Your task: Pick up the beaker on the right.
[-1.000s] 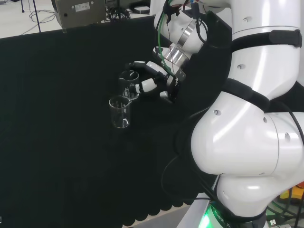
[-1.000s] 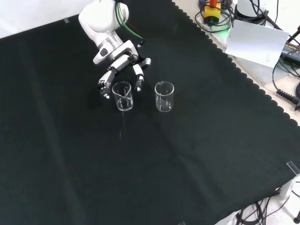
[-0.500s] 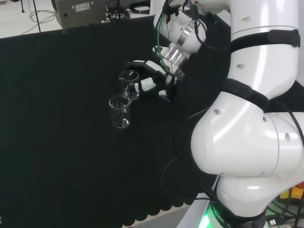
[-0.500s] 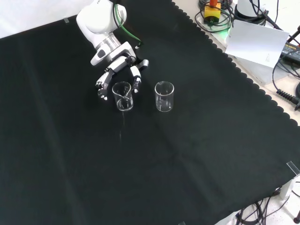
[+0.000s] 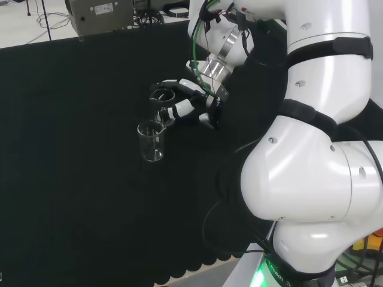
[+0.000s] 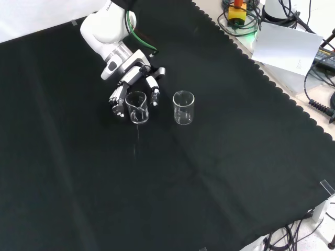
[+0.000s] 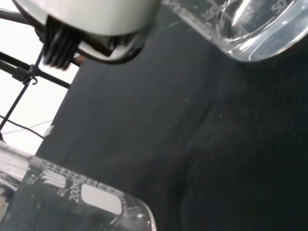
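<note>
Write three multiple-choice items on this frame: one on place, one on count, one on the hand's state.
1. In the front view, the hand is at:
A. the left beaker
B. the right beaker
C. bare cloth

2. Beakers standing on the black cloth:
A. one
B. two
C. three

3. The hand's fingers are:
A. flat on the cloth
B. clenched away from the glass
C. on both sides of a beaker

Answers: 1 A, its fingers flank the left one; 2 B, both views show two; 3 C, the rim sits between them.
</note>
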Robot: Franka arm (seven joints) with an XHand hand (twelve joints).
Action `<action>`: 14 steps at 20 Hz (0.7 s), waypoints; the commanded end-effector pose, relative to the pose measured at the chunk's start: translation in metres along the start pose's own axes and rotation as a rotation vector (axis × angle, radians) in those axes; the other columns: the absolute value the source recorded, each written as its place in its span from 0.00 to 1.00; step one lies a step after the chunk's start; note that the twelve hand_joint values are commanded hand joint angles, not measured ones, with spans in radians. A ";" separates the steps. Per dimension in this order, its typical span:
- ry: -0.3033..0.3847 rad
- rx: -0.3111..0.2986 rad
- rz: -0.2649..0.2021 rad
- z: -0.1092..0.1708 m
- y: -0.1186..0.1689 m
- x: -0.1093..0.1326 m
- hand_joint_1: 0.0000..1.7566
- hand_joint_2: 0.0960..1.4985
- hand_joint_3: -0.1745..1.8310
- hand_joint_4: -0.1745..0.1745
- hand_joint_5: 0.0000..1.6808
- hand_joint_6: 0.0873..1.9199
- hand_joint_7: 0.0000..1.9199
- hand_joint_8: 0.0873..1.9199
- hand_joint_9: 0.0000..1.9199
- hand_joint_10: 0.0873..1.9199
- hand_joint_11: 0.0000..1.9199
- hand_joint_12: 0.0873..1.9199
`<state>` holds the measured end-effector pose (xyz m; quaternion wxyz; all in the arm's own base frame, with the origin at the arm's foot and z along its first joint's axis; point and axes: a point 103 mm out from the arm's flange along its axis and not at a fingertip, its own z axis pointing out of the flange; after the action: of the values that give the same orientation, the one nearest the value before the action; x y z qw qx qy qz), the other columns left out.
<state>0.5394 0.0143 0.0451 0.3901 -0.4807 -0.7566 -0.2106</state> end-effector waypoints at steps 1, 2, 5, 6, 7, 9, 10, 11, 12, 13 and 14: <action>0.003 -0.014 -0.009 0.001 0.001 0.003 0.56 0.28 0.41 0.29 0.27 0.02 0.17 0.37 0.27 0.31 0.08 0.71; 0.003 -0.023 -0.009 0.000 0.000 0.003 0.58 0.28 0.41 0.32 0.33 0.13 0.22 0.36 0.31 0.30 0.10 0.70; -0.008 -0.048 0.003 -0.002 0.001 0.002 0.61 0.29 0.43 0.40 0.46 0.42 0.33 0.36 0.41 0.27 0.15 0.68; -0.015 -0.055 0.007 -0.002 0.001 0.002 0.61 0.29 0.43 0.41 0.47 0.45 0.34 0.35 0.42 0.26 0.16 0.68; -0.021 -0.064 0.014 -0.002 0.001 0.002 0.61 0.29 0.43 0.41 0.47 0.47 0.35 0.35 0.42 0.26 0.16 0.68; -0.037 -0.072 0.030 -0.001 0.003 0.003 0.64 0.36 0.43 0.53 0.63 0.42 0.45 0.36 0.51 0.26 0.26 0.65; -0.057 -0.081 0.041 -0.001 0.003 0.004 0.66 0.37 0.44 0.36 0.68 0.39 0.50 0.36 0.55 0.26 0.33 0.61; -0.073 -0.091 0.049 0.000 0.004 0.006 0.67 0.38 0.44 0.20 0.71 0.38 0.53 0.36 0.58 0.25 0.37 0.58; -0.101 -0.117 0.060 0.000 0.003 0.009 0.72 0.39 0.43 0.13 0.71 0.40 0.57 0.37 0.63 0.24 0.44 0.54; -0.116 -0.133 0.061 -0.001 0.004 0.012 0.76 0.38 0.43 0.10 0.71 0.42 0.61 0.37 0.67 0.22 0.51 0.50; -0.147 -0.148 0.063 -0.004 0.004 0.015 0.79 0.35 0.46 0.05 0.71 0.42 0.65 0.35 0.72 0.19 0.57 0.45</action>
<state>0.5404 0.0172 0.0479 0.3601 -0.5070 -0.7511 -0.2216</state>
